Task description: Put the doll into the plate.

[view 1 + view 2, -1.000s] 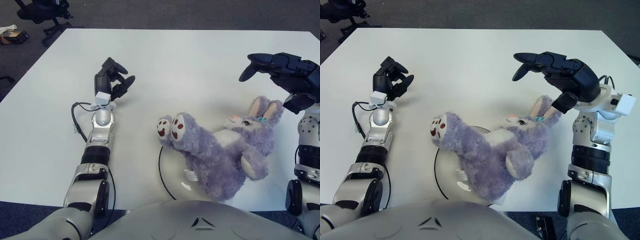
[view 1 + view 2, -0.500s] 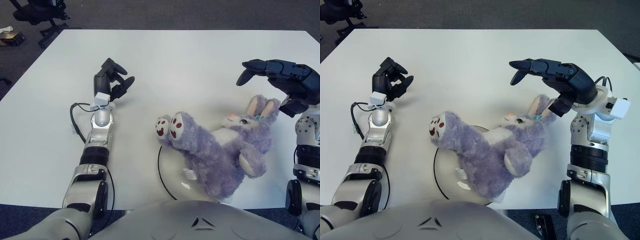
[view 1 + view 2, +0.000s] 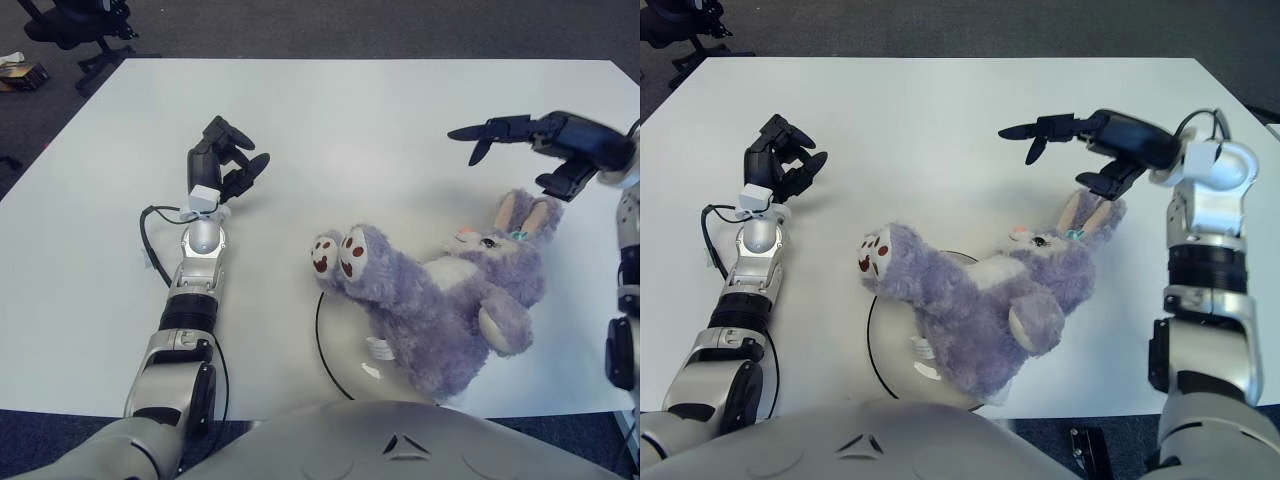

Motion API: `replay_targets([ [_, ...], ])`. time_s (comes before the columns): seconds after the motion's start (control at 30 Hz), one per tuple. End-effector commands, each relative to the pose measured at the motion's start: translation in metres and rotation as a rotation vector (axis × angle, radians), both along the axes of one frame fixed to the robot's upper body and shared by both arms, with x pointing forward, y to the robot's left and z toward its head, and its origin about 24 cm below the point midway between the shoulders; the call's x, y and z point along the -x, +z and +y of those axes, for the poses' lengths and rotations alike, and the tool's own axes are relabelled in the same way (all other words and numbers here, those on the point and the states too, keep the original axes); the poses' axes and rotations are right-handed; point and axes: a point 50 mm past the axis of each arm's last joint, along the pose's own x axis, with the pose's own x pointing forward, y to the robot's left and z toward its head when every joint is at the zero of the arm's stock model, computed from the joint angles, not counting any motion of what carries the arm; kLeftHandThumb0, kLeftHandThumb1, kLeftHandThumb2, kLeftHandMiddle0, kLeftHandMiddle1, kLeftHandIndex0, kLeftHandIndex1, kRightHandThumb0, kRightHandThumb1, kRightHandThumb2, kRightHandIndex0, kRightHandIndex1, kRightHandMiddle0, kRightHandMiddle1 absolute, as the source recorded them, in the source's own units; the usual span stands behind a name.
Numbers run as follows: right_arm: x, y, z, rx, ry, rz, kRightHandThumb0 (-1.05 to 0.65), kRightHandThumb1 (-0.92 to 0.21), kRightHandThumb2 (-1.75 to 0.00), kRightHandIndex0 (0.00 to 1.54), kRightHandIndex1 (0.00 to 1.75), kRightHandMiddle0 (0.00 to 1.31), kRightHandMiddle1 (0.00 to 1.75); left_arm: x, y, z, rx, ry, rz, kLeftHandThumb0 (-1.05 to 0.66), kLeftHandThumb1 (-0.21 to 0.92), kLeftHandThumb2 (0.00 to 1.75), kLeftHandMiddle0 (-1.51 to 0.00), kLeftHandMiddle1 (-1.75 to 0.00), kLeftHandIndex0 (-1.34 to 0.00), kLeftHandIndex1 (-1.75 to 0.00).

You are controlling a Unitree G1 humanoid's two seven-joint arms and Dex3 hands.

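From the left eye view: right robot hand up in the air now, past the ears of the purple bunny doll, lower than a moment ago. Fingers spread wide and flat, holding nothing, not touching the toy. Doll in the same spot as before, flat on its back, feet up by the far left edge of the plate, body and legs over the plate, head and ears off to the right on the white bench. Left robot hand far off to the left of the doll, fingers curled, holding nothing, just as it was. From the right eye view: same story, easier to see. Right robot hand above the bench, beyond the bunny's ears, with a clear gap between fingers and fur. Thin dark rim of the plate peeking out on the left under the feet and legs, the rest hidden under the soft body. Head and ears lying past where the plate seems to end, though that edge cannot be seen. Likely meaning: doll let go and left there, so the putting-down part looks done or very nearly done. Maybe one small push needed for the head.
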Motion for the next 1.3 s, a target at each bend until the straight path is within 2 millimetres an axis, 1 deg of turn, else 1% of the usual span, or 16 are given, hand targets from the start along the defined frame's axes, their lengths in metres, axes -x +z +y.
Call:
replay_targets([
  [0.0, 0.006, -0.006, -0.004, -0.031, 0.004, -0.001, -0.91, -0.92, -0.58, 0.12, 0.01, 0.23, 0.0, 0.01, -0.025, -0.001, 0.014, 0.002, 0.093, -0.03, 0.92, 0.05, -0.8, -1.75, -0.64, -1.75],
  [0.37, 0.006, -0.006, -0.005, -0.022, 0.014, -0.012, -0.9, -0.92, -0.57, 0.16, 0.01, 0.23, 0.0, 0.011, -0.025, -0.001, 0.013, 0.001, 0.091, -0.03, 0.92, 0.05, -0.8, -1.75, -0.64, -1.75],
  [0.63, 0.006, -0.001, -0.011, 0.064, 0.095, -0.009, -0.91, -0.92, -0.58, 0.17, 0.01, 0.24, 0.0, 0.012, -0.024, -0.001, 0.011, 0.004, 0.091, -0.03, 0.92, 0.05, -0.79, -1.75, -0.64, -1.75],
  [0.9, 0.009, 0.007, -0.018, 0.111, 0.159, -0.016, -0.92, -0.92, -0.58, 0.18, 0.01, 0.23, 0.0, 0.012, -0.024, 0.0, 0.011, 0.003, 0.092, -0.04, 0.92, 0.05, -0.79, -1.75, -0.64, -1.75],
  [1.27, 0.013, 0.011, -0.02, 0.163, 0.161, -0.043, -0.93, -0.92, -0.59, 0.15, 0.0, 0.23, 0.0, 0.011, -0.024, 0.0, 0.011, 0.003, 0.095, -0.04, 0.92, 0.05, -0.79, -1.75, -0.64, -1.75],
])
